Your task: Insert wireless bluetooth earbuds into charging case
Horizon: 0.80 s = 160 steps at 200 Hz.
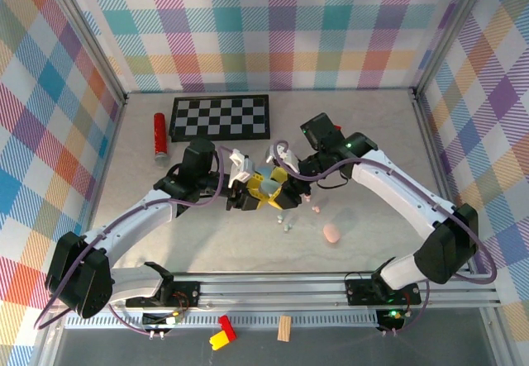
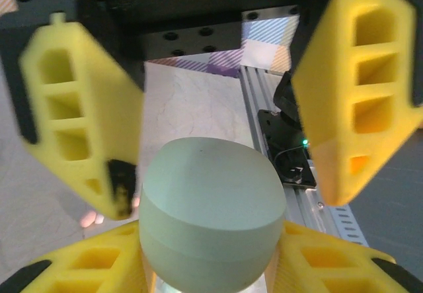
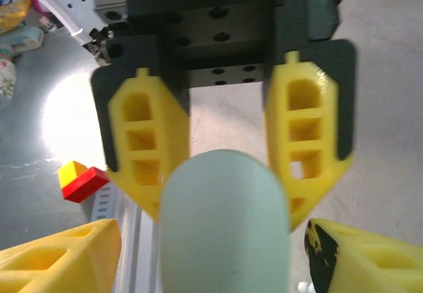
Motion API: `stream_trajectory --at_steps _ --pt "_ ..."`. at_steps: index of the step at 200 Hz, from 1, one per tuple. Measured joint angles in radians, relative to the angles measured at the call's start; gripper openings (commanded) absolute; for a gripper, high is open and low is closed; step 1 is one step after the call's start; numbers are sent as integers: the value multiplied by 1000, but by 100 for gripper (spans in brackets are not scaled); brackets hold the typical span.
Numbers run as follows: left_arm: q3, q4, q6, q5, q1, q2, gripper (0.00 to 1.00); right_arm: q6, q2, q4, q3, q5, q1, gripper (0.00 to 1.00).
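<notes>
A pale green oval charging case (image 2: 211,207) hangs above the middle of the table, with my left gripper (image 2: 211,247) shut on its lower half. The two grippers meet head-on in the top view, the left gripper (image 1: 258,191) against the right gripper (image 1: 281,187). My right gripper (image 3: 211,256) is open, its fingers (image 3: 56,253) standing clear on either side of the charging case (image 3: 223,227). Two tiny earbuds (image 1: 287,223) lie on the table just below the grippers, another (image 1: 315,209) a little to the right.
A pink oval case (image 1: 331,234) lies on the table to the right of the earbuds. A checkerboard (image 1: 220,118) and a red cylinder (image 1: 159,135) sit at the back left. A red and yellow block (image 1: 221,330) and a wooden block (image 1: 284,328) rest by the near rail.
</notes>
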Motion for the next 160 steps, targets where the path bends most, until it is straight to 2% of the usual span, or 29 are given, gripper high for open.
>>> stream_trajectory --at_steps 21,53,63,74,97,141,160 --pt "0 29 -8 13 -2 -1 42 11 0 25 -3 17 -5 70" --pt "0 30 -15 2 0 -1 43 26 -1 27 -3 16 -4 48" --pt "0 29 -18 -8 2 -1 43 24 -1 25 -3 14 -6 44" --pt "-2 26 -20 -14 5 -1 43 29 -1 24 -3 13 -6 45" --pt "-3 26 -21 -10 5 -1 43 29 -1 24 -3 17 -6 59" --pt "-3 28 -22 2 4 -1 43 21 -1 26 -3 20 -9 59" --pt "-3 28 -22 5 4 -1 43 19 -1 26 -3 21 -11 64"
